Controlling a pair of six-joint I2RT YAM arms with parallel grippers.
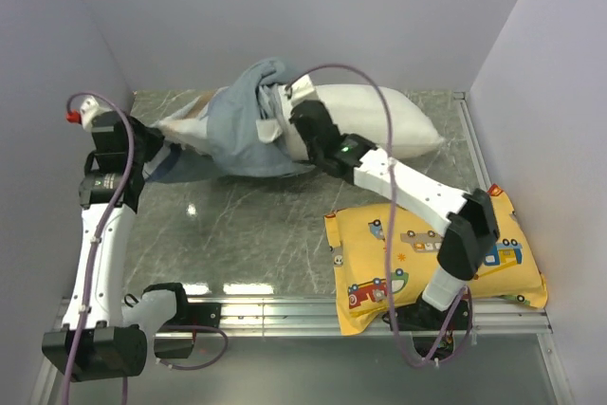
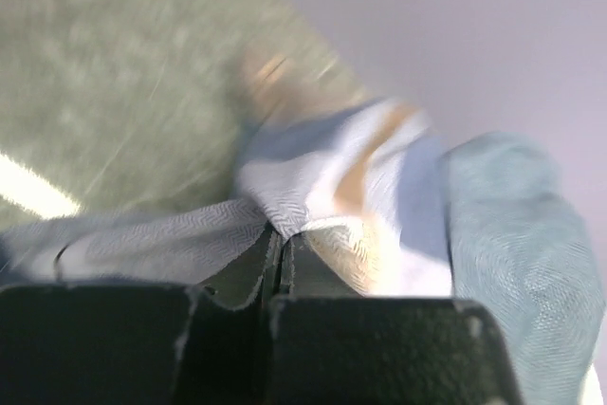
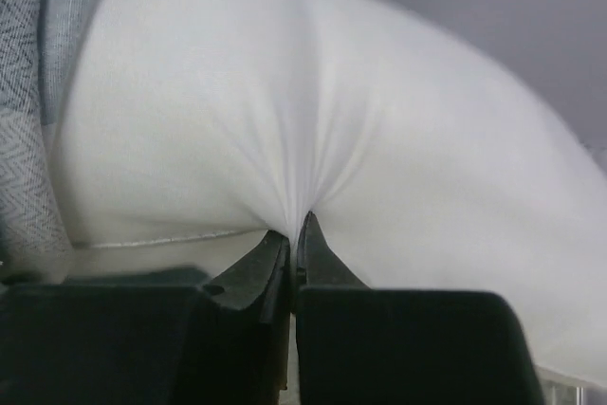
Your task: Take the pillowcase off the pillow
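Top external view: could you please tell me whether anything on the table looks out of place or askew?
The yellow vehicle-print pillow lies askew under the right arm, its near corner lapping over the front edge of the table. The pillowcase is bunched around the left end of the white pillow, which fits a removal under way. Nothing looks spilled or damaged.

The pillowcase (image 1: 237, 130) shows blue, grey-blue and pale stripes with beige edging; the pillow (image 1: 398, 125) is plain white. The near-right cushion (image 1: 365, 258) is yellow with cartoon vehicles.

striped pillowcase (image 1: 232, 125) half off white pillow (image 1: 379, 120)
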